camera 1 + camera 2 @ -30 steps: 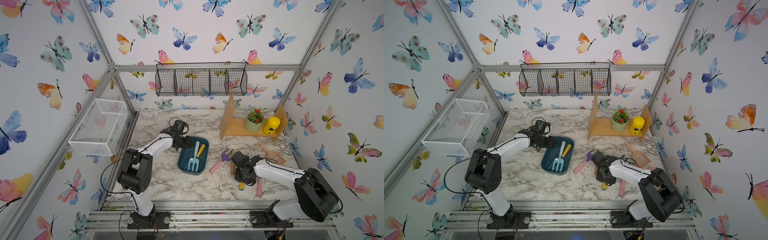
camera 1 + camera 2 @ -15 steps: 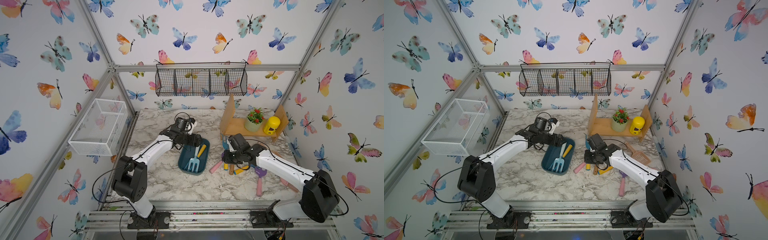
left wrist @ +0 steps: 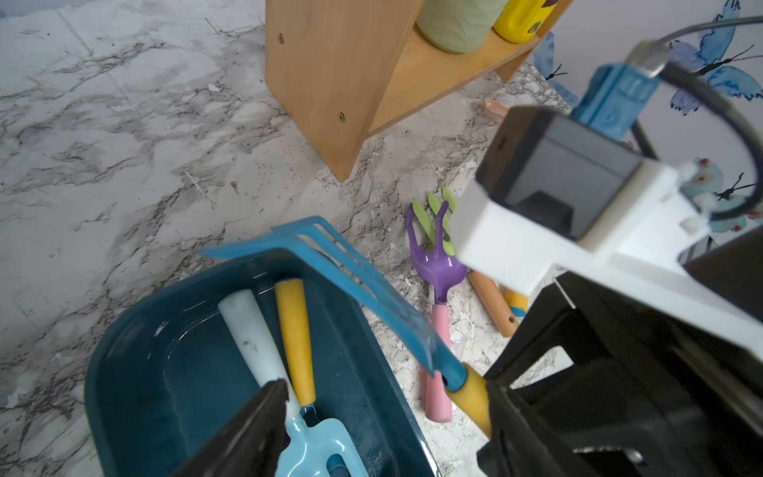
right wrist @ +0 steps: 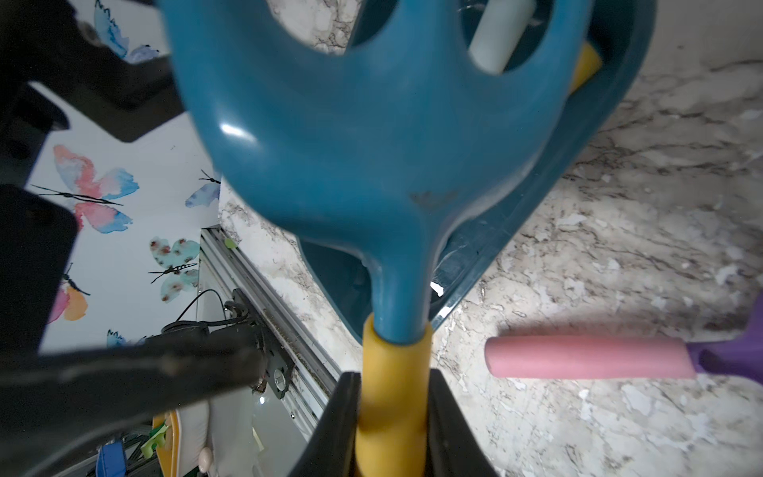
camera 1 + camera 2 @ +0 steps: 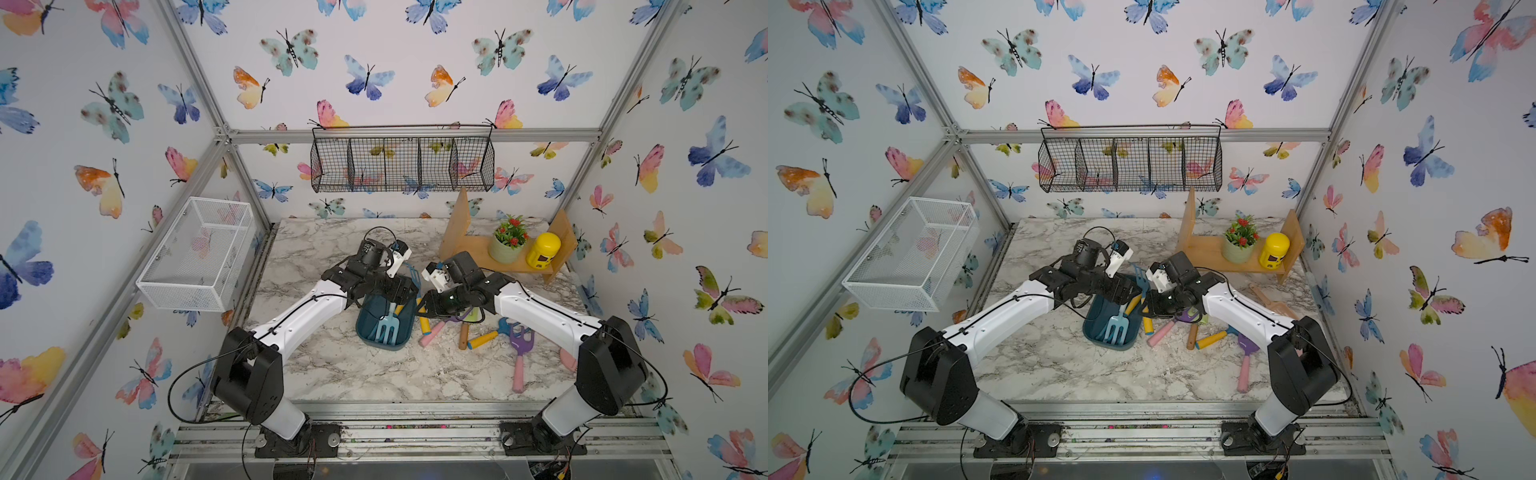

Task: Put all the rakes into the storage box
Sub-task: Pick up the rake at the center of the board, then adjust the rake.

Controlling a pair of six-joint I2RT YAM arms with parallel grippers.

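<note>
Blue rake [image 4: 371,144] clamped by its yellow handle in right gripper [image 4: 392,421], head tilted over storage box [image 3: 136,371] rim, left gripper [image 3: 386,396] spread open above box

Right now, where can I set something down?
The marble table is bare between the dark teal plastic tray and the front metal rail, and left of the wooden shelf. Crowded: colourful toy tools right of the tray.
</note>
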